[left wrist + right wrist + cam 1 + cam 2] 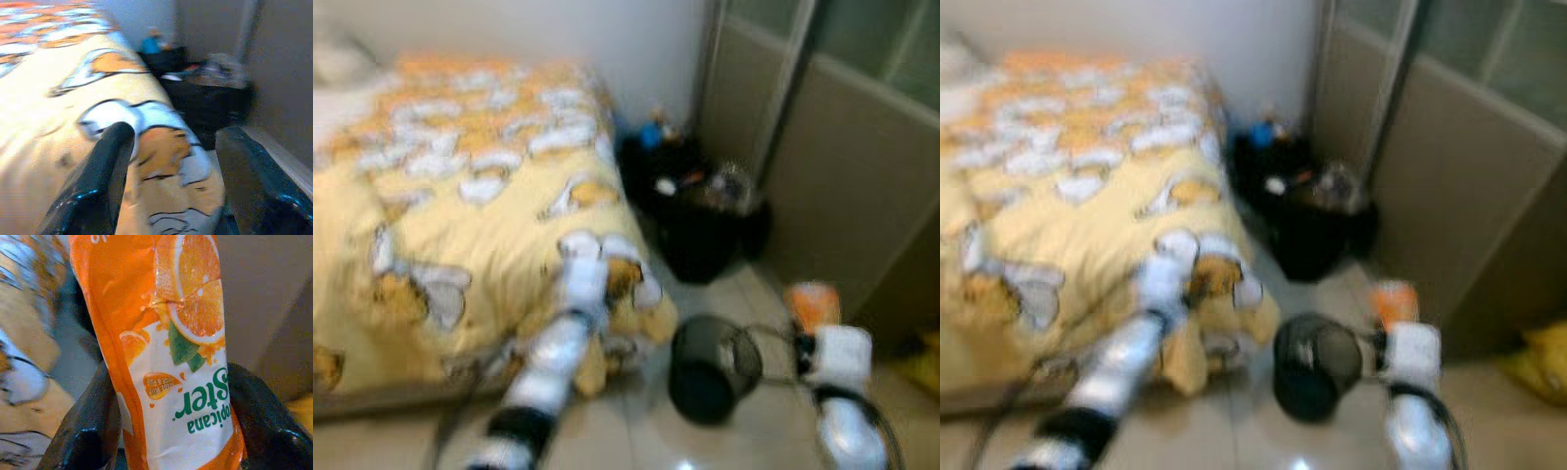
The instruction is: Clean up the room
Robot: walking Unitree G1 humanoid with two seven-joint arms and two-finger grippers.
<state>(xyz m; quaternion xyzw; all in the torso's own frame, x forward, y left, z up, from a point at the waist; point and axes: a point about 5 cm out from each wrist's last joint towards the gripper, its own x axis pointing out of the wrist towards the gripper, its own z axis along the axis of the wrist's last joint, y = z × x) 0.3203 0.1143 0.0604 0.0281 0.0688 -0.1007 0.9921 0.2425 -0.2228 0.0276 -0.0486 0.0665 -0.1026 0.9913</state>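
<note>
Right wrist view: right gripper (171,416) pinching orange-and-white juice carton (166,347), frame centre
Left gripper (171,166) spread, empty, over yellow patterned bedspread (58,127); black mesh wastebasket (710,367) lower centre, head view

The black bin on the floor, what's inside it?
The black bin looks dark inside; blur hides any contents. Beside it, the right gripper holds an orange juice carton.
</note>
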